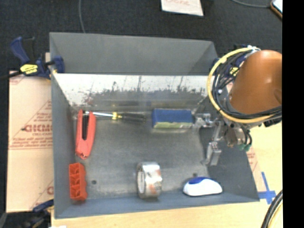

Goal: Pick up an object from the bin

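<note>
The grey metal bin [118, 148] holds a few loose things. The arm [256, 87], under its orange cover and ringed with cables, comes in over the bin's right edge. A blue block with a pale green side [172, 119] lies against the far wall, near the middle. A salmon-pink cutter [85, 134] lies along the left wall, and a thin screwdriver [121, 117] stretches from it towards the blue block. A red-orange ridged block [77, 181] sits in the near left corner. A roll of silvery tape [149, 178] stands at the near edge. A white-and-blue mouse-shaped thing [203, 187] lies in the near right corner. The gripper [210, 156] hangs by the right wall, between that thing and the blue block, nearer the latter; I cannot tell whether it is open or closed.
</note>
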